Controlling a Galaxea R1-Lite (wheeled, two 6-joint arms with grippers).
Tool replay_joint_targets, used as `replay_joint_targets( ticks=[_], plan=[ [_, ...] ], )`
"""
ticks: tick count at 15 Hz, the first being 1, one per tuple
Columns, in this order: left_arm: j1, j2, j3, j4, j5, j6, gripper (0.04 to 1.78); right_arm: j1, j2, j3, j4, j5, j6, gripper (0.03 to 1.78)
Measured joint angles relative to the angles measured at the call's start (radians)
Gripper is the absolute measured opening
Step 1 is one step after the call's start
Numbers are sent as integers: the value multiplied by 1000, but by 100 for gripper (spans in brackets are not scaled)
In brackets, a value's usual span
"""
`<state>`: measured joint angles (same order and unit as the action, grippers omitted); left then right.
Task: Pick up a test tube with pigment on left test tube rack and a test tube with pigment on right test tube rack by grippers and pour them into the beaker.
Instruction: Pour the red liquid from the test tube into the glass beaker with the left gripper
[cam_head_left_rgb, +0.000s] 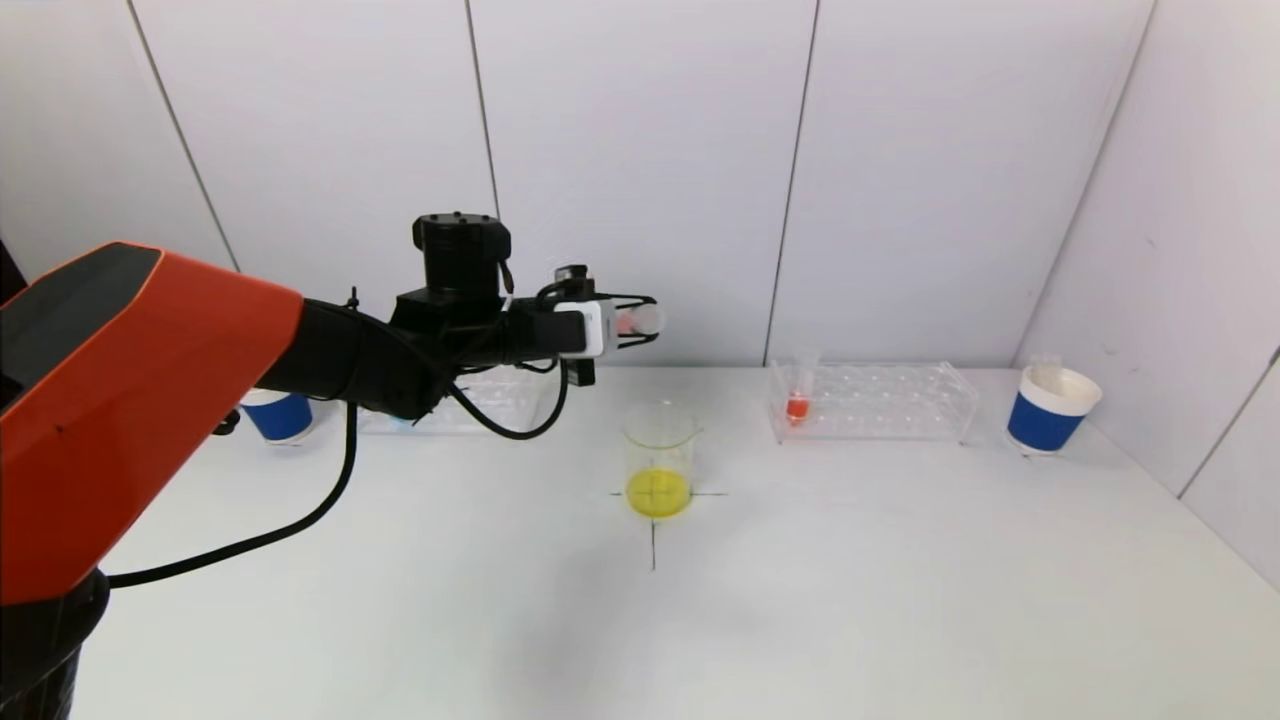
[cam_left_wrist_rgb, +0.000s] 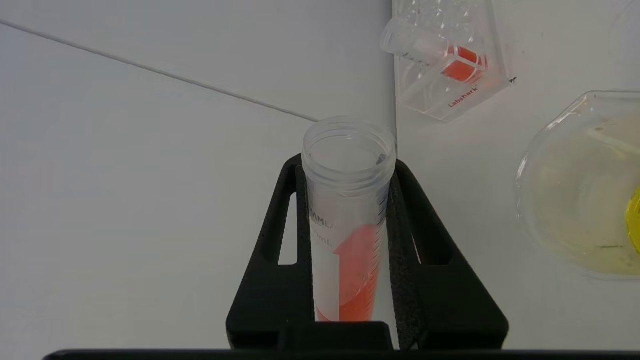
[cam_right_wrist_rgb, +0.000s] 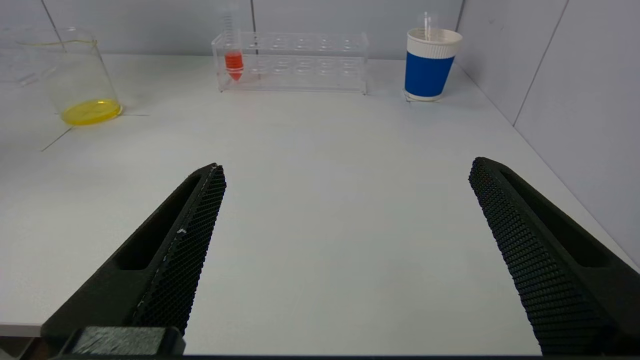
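My left gripper (cam_head_left_rgb: 640, 322) is shut on a clear test tube (cam_head_left_rgb: 640, 320) holding orange-red pigment, seen close in the left wrist view (cam_left_wrist_rgb: 347, 220). It holds the tube tipped near horizontal, high above the glass beaker (cam_head_left_rgb: 659, 462), which contains yellow liquid. The beaker also shows in the left wrist view (cam_left_wrist_rgb: 580, 185) and the right wrist view (cam_right_wrist_rgb: 80, 75). The right test tube rack (cam_head_left_rgb: 870, 400) holds one tube with red pigment (cam_head_left_rgb: 797, 400). The left rack (cam_head_left_rgb: 470, 405) is partly hidden behind my left arm. My right gripper (cam_right_wrist_rgb: 345, 220) is open and empty, high near the table's front edge.
A blue-and-white paper cup (cam_head_left_rgb: 1050, 410) stands right of the right rack, near the side wall. Another blue cup (cam_head_left_rgb: 278, 415) stands at the far left beside the left rack. Black cross lines (cam_head_left_rgb: 653, 530) mark the table under the beaker.
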<state>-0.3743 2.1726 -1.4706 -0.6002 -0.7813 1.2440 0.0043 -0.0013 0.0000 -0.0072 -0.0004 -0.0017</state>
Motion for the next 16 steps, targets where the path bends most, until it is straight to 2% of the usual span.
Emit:
replay_joint_targets(
  ticks=[6, 16],
  plan=[
    [10, -1, 8, -9, -47, 74, 44, 0, 0, 0, 0, 0, 1, 177],
    [12, 44, 40, -109, -50, 167, 44, 0, 0, 0, 0, 0, 0, 177]
  ],
)
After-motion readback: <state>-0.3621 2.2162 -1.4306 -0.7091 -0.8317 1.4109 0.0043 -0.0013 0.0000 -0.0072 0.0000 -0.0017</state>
